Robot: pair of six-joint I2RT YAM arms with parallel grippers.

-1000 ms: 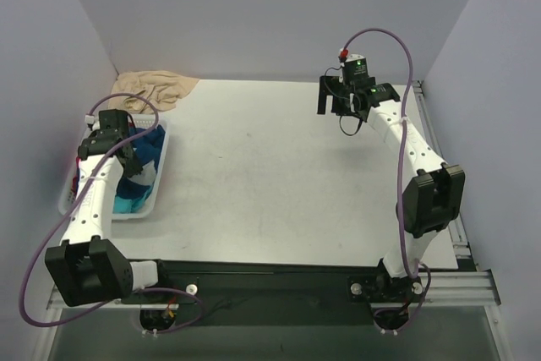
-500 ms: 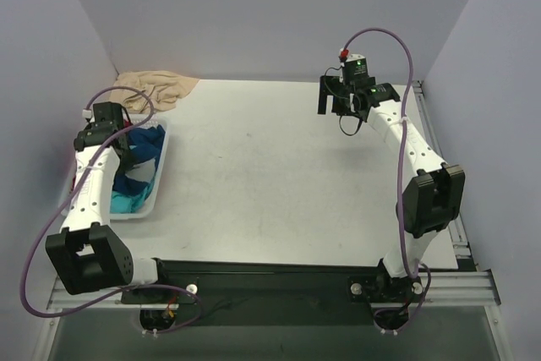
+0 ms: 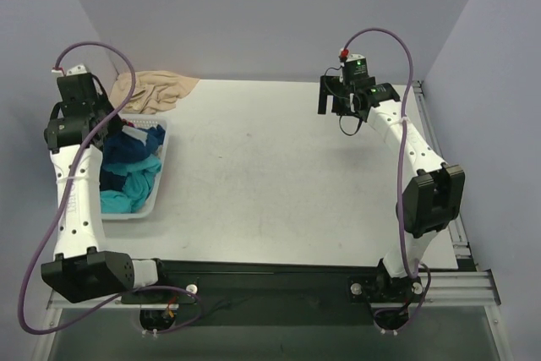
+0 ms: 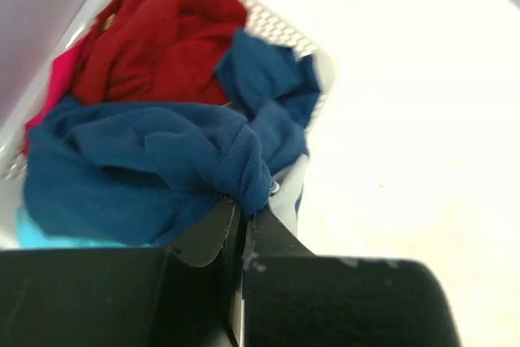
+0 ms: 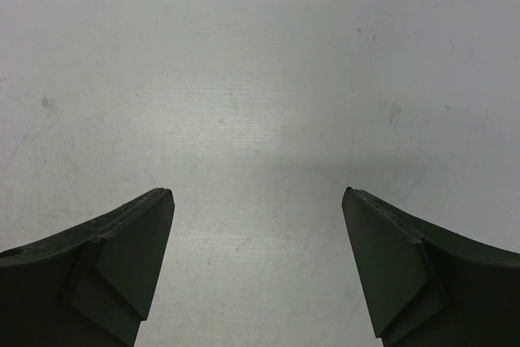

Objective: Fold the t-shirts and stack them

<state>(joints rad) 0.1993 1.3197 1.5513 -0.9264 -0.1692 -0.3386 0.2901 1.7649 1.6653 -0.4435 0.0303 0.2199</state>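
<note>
Where the basket stood at the left edge of the table, the left gripper was found clamped on a bunched fold of the navy shirt. That shirt lay heaped inside with the red shirt and the turquoise shirt. The right gripper hung spread wide above the table, holding nothing. The cloth appeared light and limp, and likely to drag its neighbours. A hold at the shoulders would probably spread it better.

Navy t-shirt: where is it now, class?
Left wrist view: the navy t-shirt sits in the white basket on the table's left, beside the red t-shirt, pinched by the left gripper.
</note>
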